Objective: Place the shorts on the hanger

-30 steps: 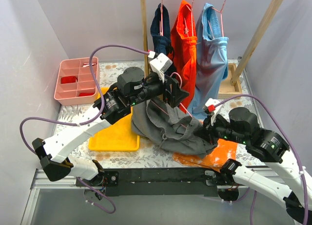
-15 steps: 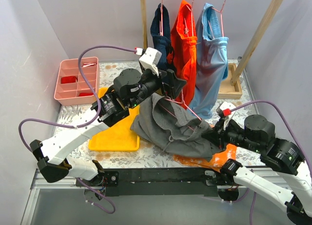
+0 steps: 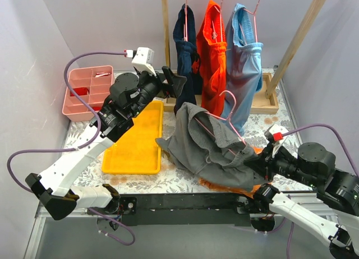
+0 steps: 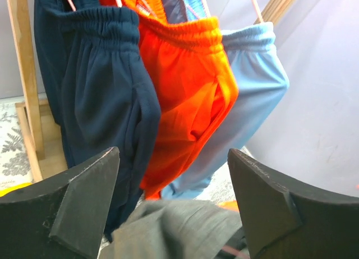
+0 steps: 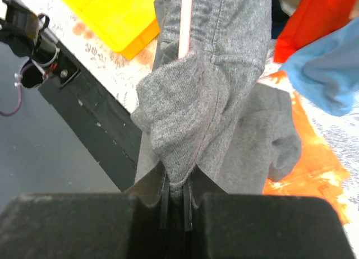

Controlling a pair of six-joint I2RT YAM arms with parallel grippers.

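The dark grey shorts (image 3: 205, 144) hang over the salmon-pink wire hanger (image 3: 227, 96), whose hook sticks up above the cloth. My right gripper (image 3: 253, 160) is shut on the lower right end of the shorts, with the hanger wire running into the fold. In the right wrist view the jaws (image 5: 178, 200) pinch a grey fold of the shorts (image 5: 196, 102), with the pink hanger wire (image 5: 185, 18) above. My left gripper (image 3: 178, 86) is open and empty, left of and above the shorts. In the left wrist view (image 4: 173, 158) the grey shorts (image 4: 174, 231) lie below its jaws.
A pale wooden rack (image 3: 297, 40) at the back holds navy shorts (image 3: 185, 40), orange shorts (image 3: 213, 51) and light blue shorts (image 3: 244, 57). A yellow tray (image 3: 134, 141) and a pink divided box (image 3: 90, 91) sit at left. An orange blotched cloth (image 5: 314, 158) lies under the grey shorts.
My left gripper has let go of the hanger and drawn back up and to the left. My right gripper has moved right and nearer, holding the shorts and hanger up.
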